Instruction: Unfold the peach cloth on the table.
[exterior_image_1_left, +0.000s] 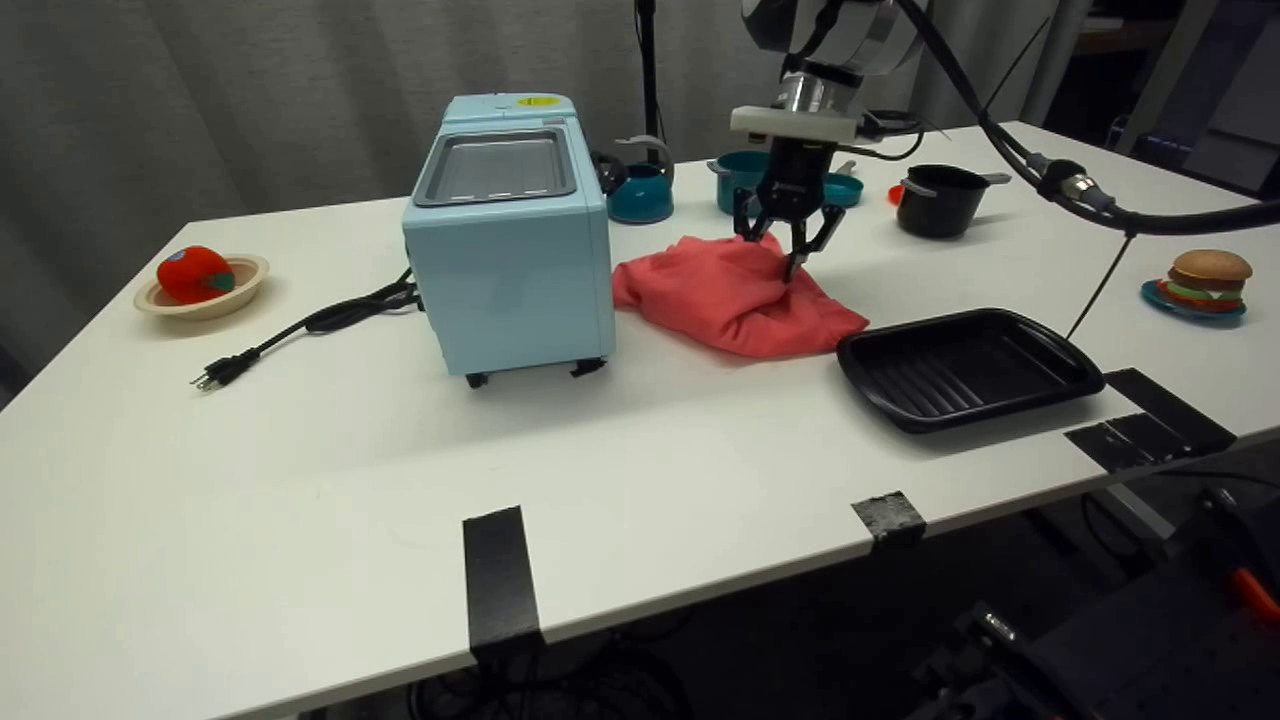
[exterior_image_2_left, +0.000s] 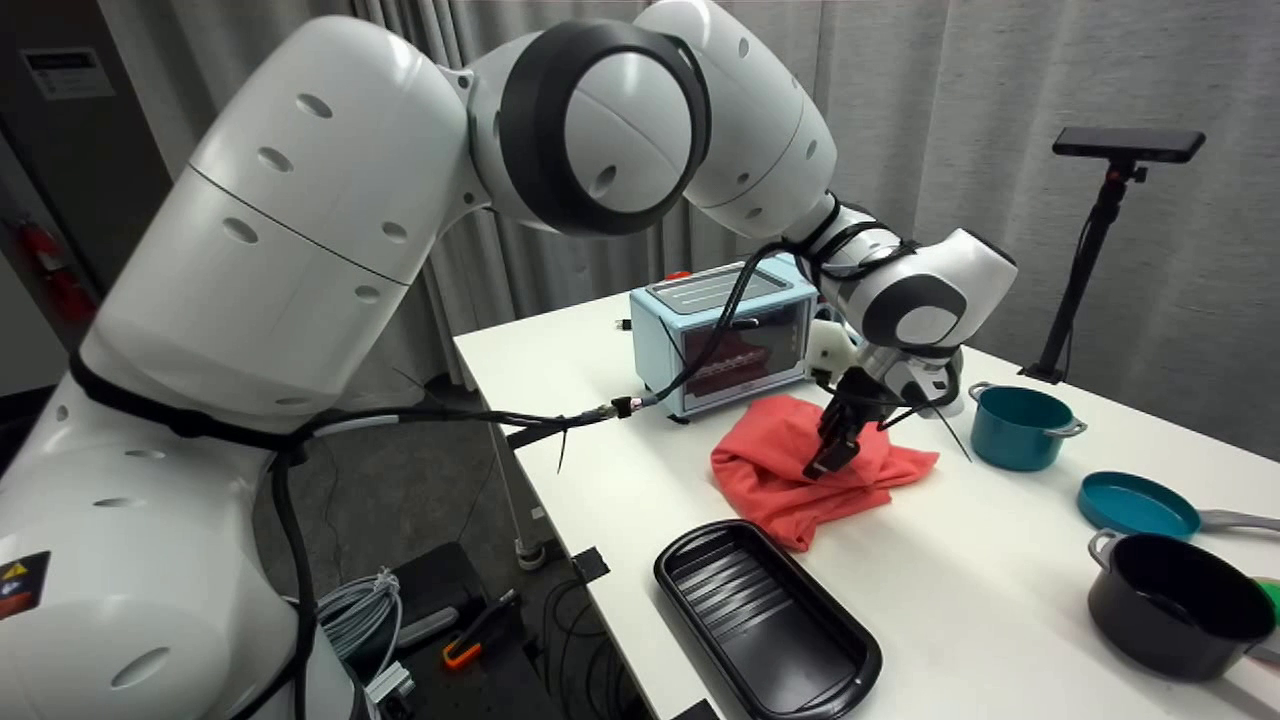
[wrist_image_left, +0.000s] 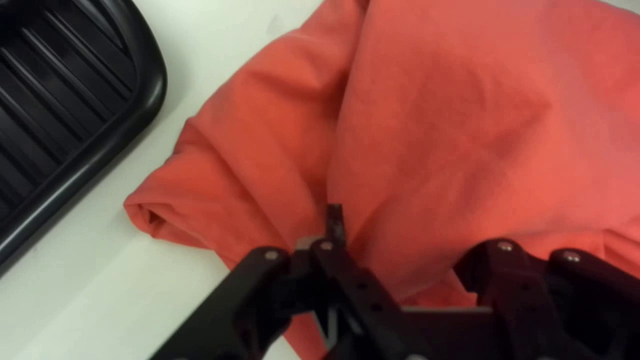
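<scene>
- One cloth (exterior_image_1_left: 720, 300), more coral than peach, lies bunched on the table (exterior_image_1_left: 300, 500), between the oven (exterior_image_1_left: 510, 285) and the tray (exterior_image_1_left: 975, 365); its layers overlap in a loose heap, so most of the unfolding looks yet to be done;
- one rolled corner (wrist_image_left: 175, 210) points toward the tray, just beside it but apart from it in the wrist view;
- the gripper (wrist_image_left: 400, 247) stands low at the heap in both exterior views, its fingers (wrist_image_left: 336, 230) spread apart, cloth showing in the gap and nothing pinched that I can see;
- the tips are dark and blurred, so whether they touch the cloth is hard to say;
- step in hand, by my judgement: lining up a grip on an upper fold;
- the next move seems to call for lowering until a ridge of cloth sits well between the fingers, then closing gently on one layer; after that, a lift and a slow pull outward, to draw that layer off the heap;
- a grip too deep would likely catch several layers and drag the whole heap; a pull toward the tray could foul its rim, so some other direction seems wiser.
</scene>
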